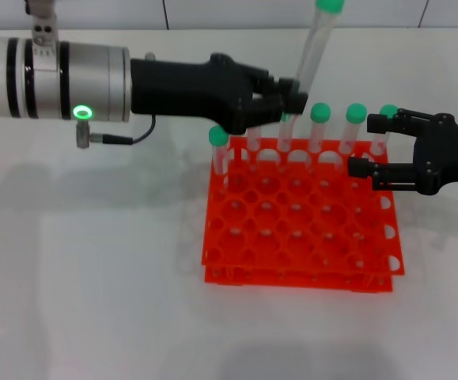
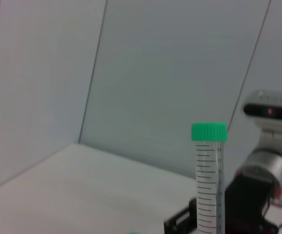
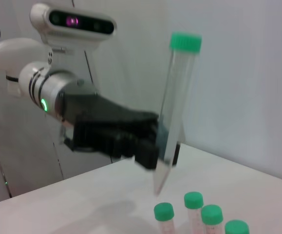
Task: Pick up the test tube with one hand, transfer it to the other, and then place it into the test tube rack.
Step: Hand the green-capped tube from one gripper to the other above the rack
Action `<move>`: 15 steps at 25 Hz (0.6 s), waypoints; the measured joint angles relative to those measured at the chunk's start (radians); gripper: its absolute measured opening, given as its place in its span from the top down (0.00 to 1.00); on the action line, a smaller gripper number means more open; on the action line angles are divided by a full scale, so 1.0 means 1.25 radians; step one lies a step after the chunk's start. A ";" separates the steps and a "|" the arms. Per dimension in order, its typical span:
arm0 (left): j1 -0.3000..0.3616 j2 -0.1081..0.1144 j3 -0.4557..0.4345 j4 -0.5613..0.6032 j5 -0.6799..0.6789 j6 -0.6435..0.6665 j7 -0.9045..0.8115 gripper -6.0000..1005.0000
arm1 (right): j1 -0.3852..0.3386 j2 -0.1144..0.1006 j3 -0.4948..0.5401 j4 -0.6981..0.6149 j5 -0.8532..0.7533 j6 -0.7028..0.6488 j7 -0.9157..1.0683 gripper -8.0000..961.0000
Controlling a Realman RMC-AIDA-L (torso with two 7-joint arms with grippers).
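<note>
The left gripper (image 1: 290, 93) pinches the test tube (image 1: 314, 49) near its lower end, above the back row of the test tube rack (image 1: 300, 229); its cap top is cut off in the head view. The right gripper (image 1: 371, 146), jaws apparently spread, waits beside the rack on the white table (image 1: 86, 277). Pale wall panels stand behind.

— What else is out there?

— A plain white surface (image 1: 94, 301), with soft shadows lying across it. Behind it, a pale wall (image 2: 170, 73) with thin dark seams between its panels.

— And the green caps?

— Several other green-capped tubes (image 1: 319, 127) standing upright along the far row of holes, among them one at the left corner and three further right. The rightmost is partly hidden, so it may sit a little differently.
</note>
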 joint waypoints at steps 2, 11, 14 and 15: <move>-0.001 -0.001 0.006 -0.003 0.017 -0.002 0.001 0.81 | 0.001 0.000 0.000 0.000 0.000 0.000 0.000 0.21; -0.020 -0.001 0.017 -0.025 0.077 -0.004 -0.009 0.81 | 0.002 0.000 0.001 -0.002 0.000 0.003 0.000 0.22; -0.022 -0.001 0.019 -0.026 0.096 -0.004 -0.012 0.81 | 0.002 0.001 0.001 -0.002 0.001 0.003 0.000 0.22; -0.022 -0.001 0.019 -0.026 0.099 -0.005 -0.013 0.81 | 0.003 0.001 0.001 -0.002 0.001 0.002 0.000 0.22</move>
